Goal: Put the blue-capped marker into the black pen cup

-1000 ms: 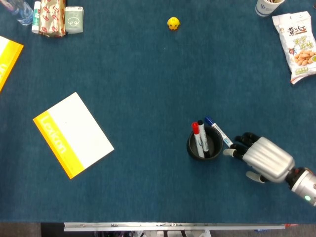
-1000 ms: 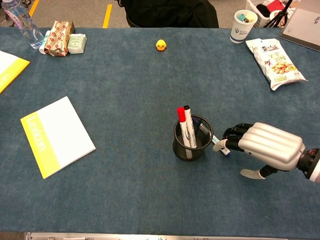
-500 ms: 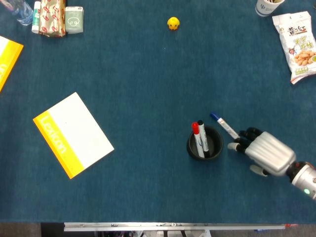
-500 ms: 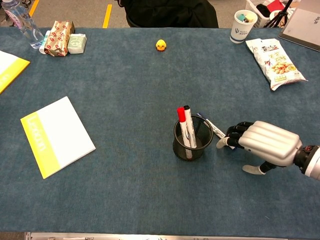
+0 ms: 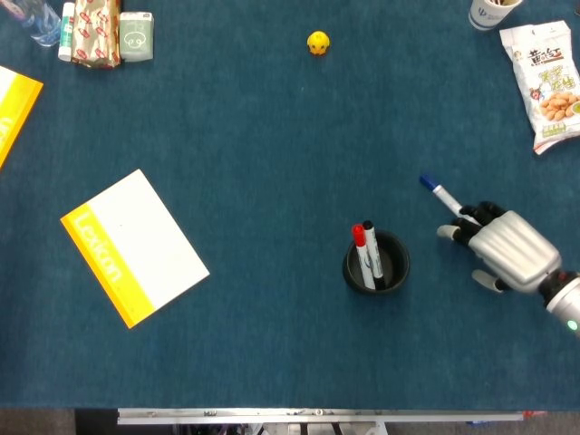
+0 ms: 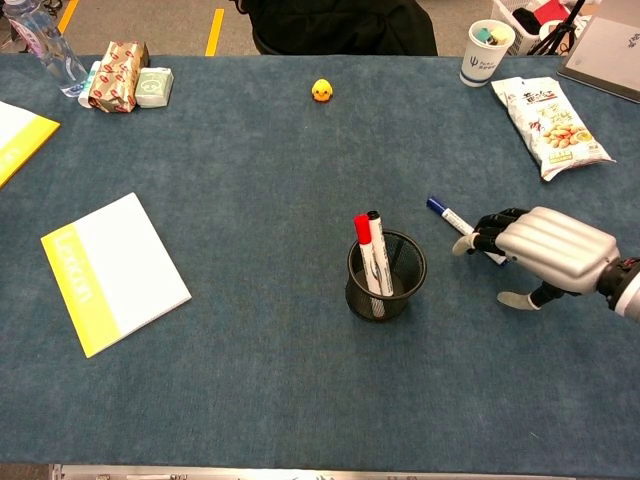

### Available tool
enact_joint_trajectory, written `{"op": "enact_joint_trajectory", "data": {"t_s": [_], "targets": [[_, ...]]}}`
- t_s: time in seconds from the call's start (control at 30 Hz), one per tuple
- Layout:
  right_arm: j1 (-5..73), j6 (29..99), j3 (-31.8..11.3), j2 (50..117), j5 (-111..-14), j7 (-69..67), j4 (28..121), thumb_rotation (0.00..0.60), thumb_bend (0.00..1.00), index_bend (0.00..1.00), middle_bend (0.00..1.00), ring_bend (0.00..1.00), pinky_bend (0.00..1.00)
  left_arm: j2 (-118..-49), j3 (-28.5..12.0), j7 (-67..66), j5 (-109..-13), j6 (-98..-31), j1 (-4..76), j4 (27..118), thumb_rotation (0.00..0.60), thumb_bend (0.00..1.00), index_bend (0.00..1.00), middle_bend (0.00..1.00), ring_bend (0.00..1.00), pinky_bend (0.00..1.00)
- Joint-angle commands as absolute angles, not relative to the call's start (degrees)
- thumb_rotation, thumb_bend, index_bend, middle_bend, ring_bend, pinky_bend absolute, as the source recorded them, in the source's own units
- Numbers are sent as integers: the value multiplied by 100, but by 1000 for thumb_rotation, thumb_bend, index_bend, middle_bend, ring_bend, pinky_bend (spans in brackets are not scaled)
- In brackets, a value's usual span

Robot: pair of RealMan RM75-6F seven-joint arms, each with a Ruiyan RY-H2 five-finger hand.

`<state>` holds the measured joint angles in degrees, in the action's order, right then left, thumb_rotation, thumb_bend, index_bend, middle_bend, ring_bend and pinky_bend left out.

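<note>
The blue-capped marker (image 5: 439,193) (image 6: 451,216) is white with its blue cap pointing up-left, and my right hand (image 5: 507,249) (image 6: 545,250) pushes at its lower end. It lies on the table to the right of the black mesh pen cup (image 5: 376,263) (image 6: 386,276), apart from it. The cup holds a red-capped and a black-capped marker. In the chest view the marker looks flat on the table. My left hand appears in neither view.
A white and yellow notebook (image 5: 133,245) lies at left. A small yellow duck (image 5: 317,43) sits at the far middle. A snack bag (image 5: 547,83) and paper cup (image 6: 483,50) are at the far right, with packets (image 5: 97,32) and a bottle far left.
My right hand has pushed the marker over the table away from the cup's rim, up and to the right. The blue cap, once over the cup's edge, now stands well clear of it.
</note>
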<state>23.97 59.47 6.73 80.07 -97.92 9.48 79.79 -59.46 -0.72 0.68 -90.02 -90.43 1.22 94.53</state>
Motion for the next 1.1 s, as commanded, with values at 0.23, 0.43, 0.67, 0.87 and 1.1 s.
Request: {"op": "enact_joint_trajectory", "data": {"t_s": [0.23,0.43,0.67,0.87,1.1], "targets": [[2348,6424,354,7665,-9535,756,7866,600,236,266,340,193,230,-5922,-76,48,-8994,-9046,116,9481,600,195,106,165,193,232],[2352,6337,177,7723,-9174,806,7466,600,237,266,340,193,230,-5941,-67,27,-9014,-9003,138,9487,600,195,106,166,193,232],[2430,6421,162,8200,-9286,1037,6804,600,234,266,340,193,230,-5901,-77,19,-9014,-9038,125,9515,600,195,106,166,193,232],[2506,6509,202,8471,-9443,1113,6395,600,169,266,328,192,226,-5906,-64,25,-8975,-9018,107,9501,600,195,106,165,193,232],[2608,6833,305,8800,-9830,1131,5951,600,103,266,305,176,196,-5898,-73,37,-8989,-9012,120,9503,600,195,106,165,193,232]]}}
